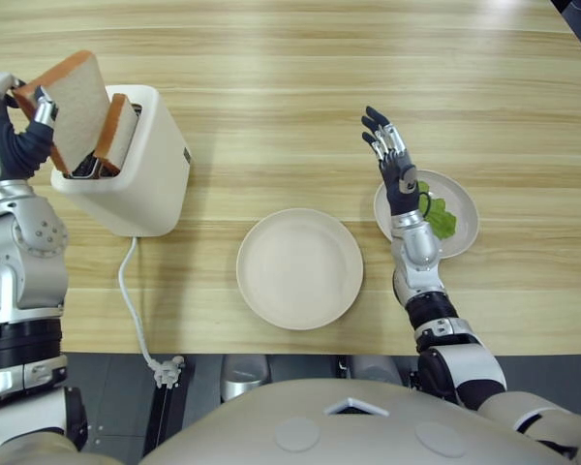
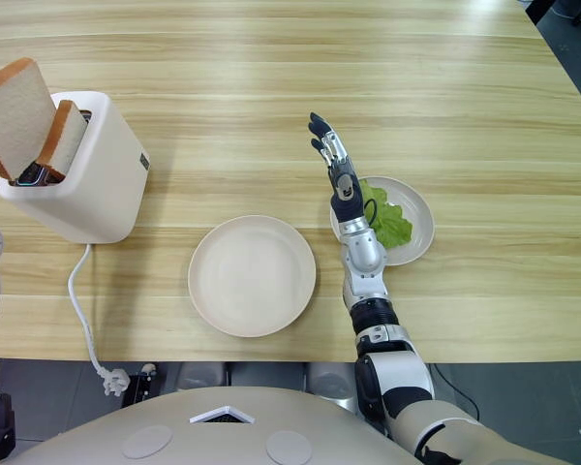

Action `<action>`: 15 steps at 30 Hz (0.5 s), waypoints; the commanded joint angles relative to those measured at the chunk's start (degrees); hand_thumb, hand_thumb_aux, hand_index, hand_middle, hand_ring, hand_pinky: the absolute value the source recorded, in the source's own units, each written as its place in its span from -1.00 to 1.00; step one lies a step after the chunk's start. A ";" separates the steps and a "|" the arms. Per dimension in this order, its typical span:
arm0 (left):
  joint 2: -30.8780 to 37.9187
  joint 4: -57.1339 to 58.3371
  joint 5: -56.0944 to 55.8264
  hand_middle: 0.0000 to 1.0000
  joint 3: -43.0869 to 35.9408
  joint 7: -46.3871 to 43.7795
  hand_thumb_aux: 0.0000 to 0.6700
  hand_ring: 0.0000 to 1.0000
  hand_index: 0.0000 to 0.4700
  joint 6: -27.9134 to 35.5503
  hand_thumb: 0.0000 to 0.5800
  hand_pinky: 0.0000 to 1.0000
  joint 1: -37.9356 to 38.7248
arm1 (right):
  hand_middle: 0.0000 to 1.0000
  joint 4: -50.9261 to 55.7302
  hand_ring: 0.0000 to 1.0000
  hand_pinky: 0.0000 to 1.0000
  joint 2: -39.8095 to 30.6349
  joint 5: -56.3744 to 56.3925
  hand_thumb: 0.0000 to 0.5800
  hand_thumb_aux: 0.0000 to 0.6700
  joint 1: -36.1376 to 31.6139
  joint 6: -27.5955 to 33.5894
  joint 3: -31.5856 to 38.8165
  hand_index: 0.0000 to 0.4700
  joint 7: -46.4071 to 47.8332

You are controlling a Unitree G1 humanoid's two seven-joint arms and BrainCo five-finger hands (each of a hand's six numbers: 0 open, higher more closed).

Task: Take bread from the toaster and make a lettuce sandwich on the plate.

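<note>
Left hand (image 1: 17,131): fingers clamp the side crust of the raised bread slice (image 1: 77,102), whose lower end sits in the toaster (image 1: 140,184) beside a second slice (image 1: 118,131). It looks light, soft and crushable, so grip the crust gently. Right hand (image 1: 395,165): fingers wide, holding nothing, with the lettuce (image 1: 438,215) just right of its wrist. The plate (image 1: 300,268) waits on the counter (image 1: 290,77) between the hands.

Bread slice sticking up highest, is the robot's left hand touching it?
Touching. In the left eye view the left hand has fingers wrapped over the edge of the tall slice, above the toaster.
</note>
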 commanded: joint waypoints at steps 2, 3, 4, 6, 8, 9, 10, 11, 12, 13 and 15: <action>-1.02 -1.79 -0.61 1.00 0.72 0.73 1.00 1.00 0.96 -1.55 1.00 1.00 -0.08 | -1.00 0.65 -1.00 -1.00 -0.03 -0.10 -1.00 -1.00 0.02 0.05 0.07 -1.00 0.04; -1.27 -3.02 -1.08 1.00 1.42 0.98 1.00 1.00 0.96 -2.11 1.00 1.00 0.02 | -1.00 0.63 -1.00 -1.00 -0.07 -0.08 -1.00 -1.00 0.04 0.05 0.08 -1.00 0.05; -1.56 -4.37 -1.69 1.00 2.24 1.12 1.00 1.00 0.96 -2.62 1.00 1.00 0.02 | -1.00 0.62 -1.00 -1.00 -0.12 -0.05 -1.00 -1.00 0.06 0.05 0.06 -1.00 0.06; -1.91 -7.03 -2.54 1.00 3.91 1.53 1.00 1.00 0.96 -3.56 1.00 1.00 -0.08 | -1.00 0.62 -1.00 -1.00 -0.17 -0.05 -1.00 -1.00 0.08 0.02 0.00 -1.00 -0.01; -2.29 -9.49 -3.02 1.00 5.65 1.91 1.00 1.00 0.96 -4.20 1.00 1.00 -0.11 | -1.00 0.74 -1.00 -1.00 -0.17 -0.06 -1.00 -1.00 0.01 -0.03 -0.04 -1.00 -0.08; -2.52 -10.92 -2.76 1.00 6.67 2.35 1.00 1.00 0.96 -4.27 1.00 1.00 -0.02 | -1.00 0.83 -1.00 -1.00 -0.17 -0.05 -1.00 -1.00 -0.07 -0.06 -0.05 -1.00 -0.09; -2.70 -12.29 -2.44 1.00 7.70 2.92 1.00 1.00 0.96 -4.28 1.00 1.00 0.01 | -1.00 0.93 -1.00 -1.00 -0.19 -0.01 -1.00 -1.00 -0.18 -0.08 -0.10 -1.00 -0.11; -2.85 -13.46 -2.07 1.00 8.59 3.42 1.00 1.00 0.96 -4.23 1.00 1.00 -0.09 | -1.00 1.04 -1.00 -1.00 -0.21 0.03 -1.00 -1.00 -0.31 -0.12 -0.20 -1.00 -0.18; -2.93 -14.60 -1.67 1.00 9.47 3.92 1.00 1.00 0.96 -4.16 1.00 1.00 -0.30 | -1.00 1.07 -1.00 -1.00 -0.25 0.07 -1.00 -1.00 -0.40 -0.20 -0.34 -1.00 -0.31; -3.07 -15.87 -1.33 1.00 10.46 4.49 1.00 1.00 0.96 -4.18 1.00 1.00 -0.65 | -1.00 1.02 -1.00 -1.00 -0.33 0.12 -1.00 -1.00 -0.49 -0.29 -0.53 -1.00 -0.50; -3.49 -18.33 -1.28 1.00 11.84 4.93 1.00 1.00 0.96 -4.40 1.00 1.00 -1.59 | -1.00 0.81 -1.00 -1.00 -0.50 -0.03 -1.00 -1.00 -0.61 -0.61 -0.89 -1.00 -1.02</action>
